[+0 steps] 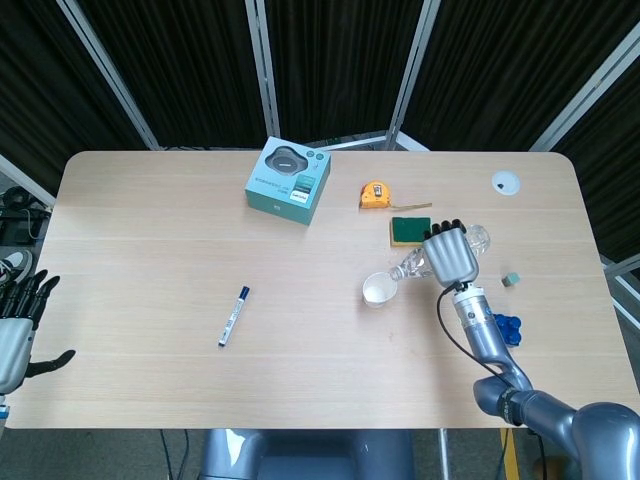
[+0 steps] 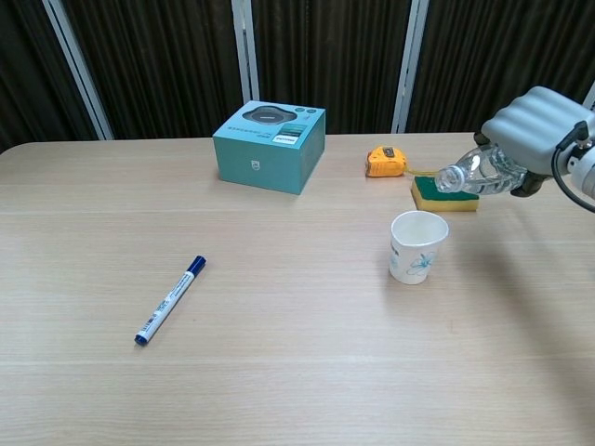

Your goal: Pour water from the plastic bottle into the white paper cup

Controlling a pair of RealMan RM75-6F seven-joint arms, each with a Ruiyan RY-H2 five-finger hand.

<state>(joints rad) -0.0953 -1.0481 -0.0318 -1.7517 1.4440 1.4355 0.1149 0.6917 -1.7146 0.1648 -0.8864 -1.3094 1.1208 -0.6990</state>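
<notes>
A white paper cup (image 2: 417,245) with a blue print stands upright on the table, also seen from above as cup (image 1: 379,290). My right hand (image 2: 535,125) grips a clear plastic bottle (image 2: 476,173), held tilted with its open neck pointing left and slightly down, above and to the right of the cup. From the head view the bottle (image 1: 411,266) pokes out from under the right hand (image 1: 451,254). My left hand (image 1: 18,325) hangs off the table's left edge, fingers spread, holding nothing.
A teal box (image 2: 270,145), an orange tape measure (image 2: 385,161) and a green-and-yellow sponge (image 2: 444,195) lie behind the cup. A blue-capped marker (image 2: 170,299) lies at the left. A blue object (image 1: 505,327), a small grey cube (image 1: 511,280) and a white disc (image 1: 505,182) sit at the right.
</notes>
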